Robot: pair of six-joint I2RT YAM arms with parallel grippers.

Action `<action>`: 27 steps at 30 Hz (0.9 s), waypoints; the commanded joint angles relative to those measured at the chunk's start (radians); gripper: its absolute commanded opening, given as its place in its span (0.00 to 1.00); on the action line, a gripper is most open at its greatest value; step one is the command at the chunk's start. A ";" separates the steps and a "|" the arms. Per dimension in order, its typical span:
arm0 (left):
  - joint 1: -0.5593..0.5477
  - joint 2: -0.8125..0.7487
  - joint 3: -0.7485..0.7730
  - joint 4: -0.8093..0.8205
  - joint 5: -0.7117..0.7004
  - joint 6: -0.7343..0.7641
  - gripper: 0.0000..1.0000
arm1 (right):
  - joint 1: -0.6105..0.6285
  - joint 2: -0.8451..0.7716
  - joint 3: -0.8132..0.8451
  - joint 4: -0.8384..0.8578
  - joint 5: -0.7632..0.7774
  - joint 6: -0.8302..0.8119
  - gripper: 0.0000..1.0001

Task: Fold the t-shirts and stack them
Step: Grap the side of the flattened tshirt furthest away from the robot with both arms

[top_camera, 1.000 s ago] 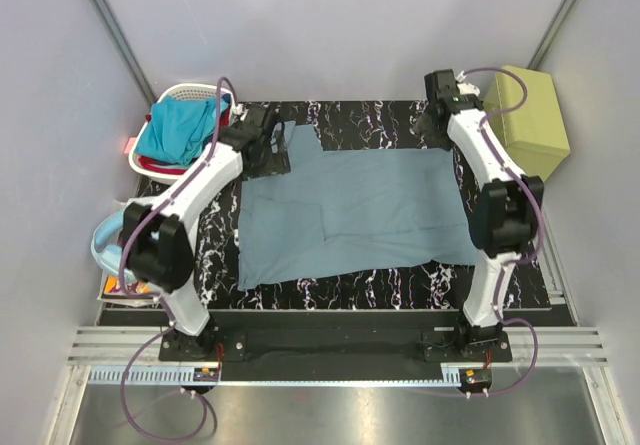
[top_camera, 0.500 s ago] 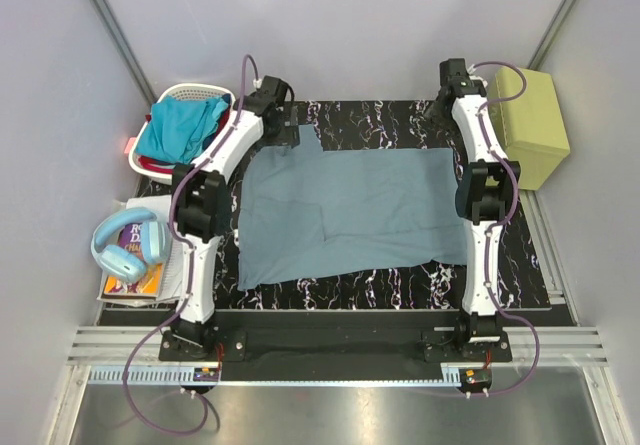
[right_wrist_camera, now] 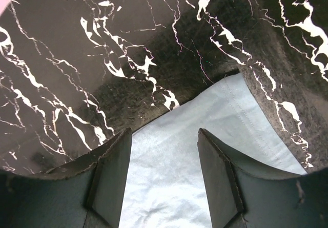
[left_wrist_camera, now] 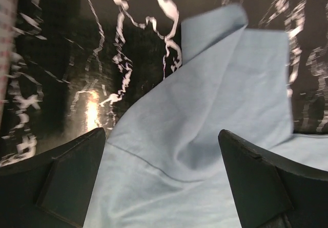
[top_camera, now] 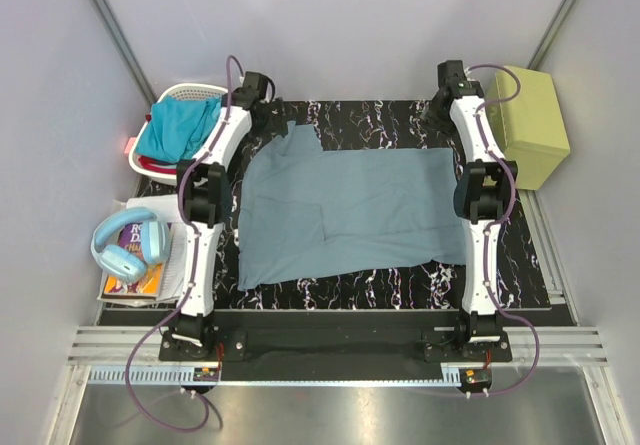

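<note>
Both sets of jaws are standing apart, empty: the left gripper [left_wrist_camera: 161,184] is hovering over the far-left corner of the grey-blue t-shirt [top_camera: 350,210], the right gripper [right_wrist_camera: 164,187] over its far-right corner. The shirt is lying spread across the middle of the bench [top_camera: 380,125]; the turquoise t-shirt [top_camera: 180,130] is sitting in the basket [top_camera: 190,92] beside the far-left corner

**Left wrist view:** the marbled mat [left_wrist_camera: 128,59] ahead of the left gripper [left_wrist_camera: 161,132] is blurred. The grey-blue t-shirt [left_wrist_camera: 205,136] between its fingers [left_wrist_camera: 66,177] runs off the lower edge.

**Right wrist view:** the shirt passes out of frame behind the right gripper [right_wrist_camera: 164,133].

**Top view:** both grippers' fingers show beside their wrists.
</note>
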 commanded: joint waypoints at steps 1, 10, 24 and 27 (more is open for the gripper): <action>-0.035 0.025 0.045 0.001 0.058 0.016 0.99 | -0.001 0.030 0.024 -0.004 -0.016 -0.006 0.62; -0.064 -0.032 -0.041 0.000 0.026 0.004 0.99 | -0.019 0.058 0.010 -0.020 0.001 -0.014 0.61; -0.065 -0.013 -0.057 0.003 0.044 -0.010 0.99 | -0.075 0.125 -0.007 0.005 -0.039 -0.002 0.59; -0.065 -0.015 -0.054 0.003 0.040 -0.010 0.99 | -0.075 0.136 -0.006 0.006 -0.040 0.000 0.57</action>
